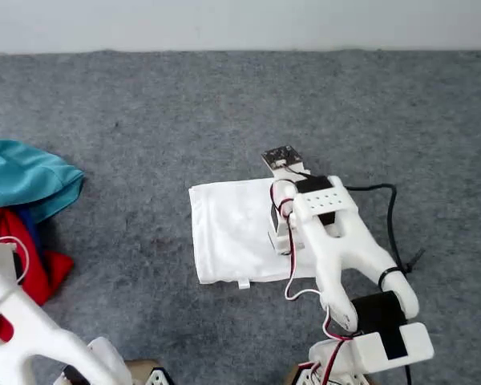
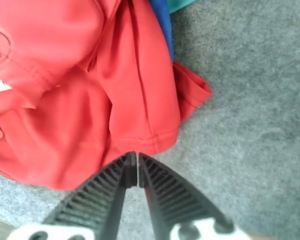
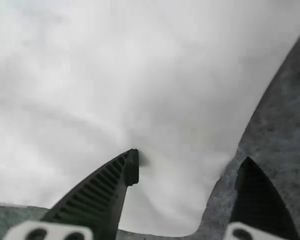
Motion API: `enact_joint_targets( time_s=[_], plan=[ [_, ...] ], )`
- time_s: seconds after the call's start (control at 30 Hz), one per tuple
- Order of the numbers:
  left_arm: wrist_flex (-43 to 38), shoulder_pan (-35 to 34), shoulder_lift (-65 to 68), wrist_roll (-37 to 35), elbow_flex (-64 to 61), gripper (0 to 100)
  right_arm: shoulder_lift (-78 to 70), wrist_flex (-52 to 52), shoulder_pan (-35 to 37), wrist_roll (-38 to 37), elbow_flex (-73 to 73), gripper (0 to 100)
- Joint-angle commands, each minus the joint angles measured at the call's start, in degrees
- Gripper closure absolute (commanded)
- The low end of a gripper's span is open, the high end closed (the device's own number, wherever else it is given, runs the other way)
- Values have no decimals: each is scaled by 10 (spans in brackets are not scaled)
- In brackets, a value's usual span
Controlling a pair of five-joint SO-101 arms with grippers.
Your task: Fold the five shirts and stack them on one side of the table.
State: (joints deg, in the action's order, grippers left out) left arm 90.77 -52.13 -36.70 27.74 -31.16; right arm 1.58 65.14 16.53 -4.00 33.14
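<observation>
Has left gripper (image 2: 138,168) pressed together, red shirt (image 2: 90,105) just ahead of tips. Has right gripper (image 3: 190,160) spread apart, straddling white shirt (image 3: 140,75) edge, partly over table (image 3: 285,125).

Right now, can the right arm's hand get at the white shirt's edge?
Likely yes: the open right hand straddles the white shirt's edge, cloth under one side, bare table under the other.

A grey, felt-like table covering (image 1: 144,104) fills most of the frame. A narrow strip of pale, plain wall (image 1: 240,24) runs along the top edge. Soft, even light.
</observation>
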Motion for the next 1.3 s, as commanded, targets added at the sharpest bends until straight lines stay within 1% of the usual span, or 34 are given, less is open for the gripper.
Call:
enact_joint_targets(
  time_s=[0.0,0.07,0.17,0.2,0.23,0.3,0.43,0.5,0.57,0.7,0.8,0.87,0.93,0.97,1.07,1.13,1.17,1.2,1.27],
  plan=[
    [10,-3,-11,-4,19,984,-18,-18,-1,14,4,783],
    [11,-3,-11,-4,19,984,-53,-17,0,14,-3,852],
    [11,-3,-11,-4,19,984,-95,-15,-6,11,-18,989],
    [11,-3,-11,-4,19,984,-104,-9,-10,11,-24,992],
    [11,-3,-11,-4,19,984,-107,2,-15,11,-28,974],
    [11,-3,-11,-4,19,984,-107,22,-29,-2,-40,993],
    [11,-3,-12,-4,19,984,-106,65,-84,-79,-76,990],
    [11,-4,-12,-4,19,984,-106,86,-129,-147,-107,990],
    [11,-4,-13,-4,19,984,-107,102,-178,-232,-156,990],
    [11,-4,-12,-4,19,984,-114,106,-243,-437,-285,990],
    [11,-4,-12,-4,19,984,-124,77,-251,-590,-349,990],
    [11,-3,-12,-4,19,984,-142,58,-248,-689,-366,990],
    [11,-3,-11,-4,19,984,-163,40,-239,-766,-367,990],
    [11,-3,-11,-4,19,984,-172,32,-233,-785,-367,990],
    [11,-3,-15,-4,9,984,-187,-6,-224,-785,-369,985],
    [11,-3,-15,-4,-7,985,-187,-29,-224,-766,-375,934],
    [11,-3,-16,-3,-17,985,-186,-32,-225,-734,-383,891],
    [11,-4,-16,-3,-25,985,-182,-30,-228,-686,-395,846],
    [11,-4,-16,-3,-36,985,-170,-27,-232,-567,-410,759]
  ],
)
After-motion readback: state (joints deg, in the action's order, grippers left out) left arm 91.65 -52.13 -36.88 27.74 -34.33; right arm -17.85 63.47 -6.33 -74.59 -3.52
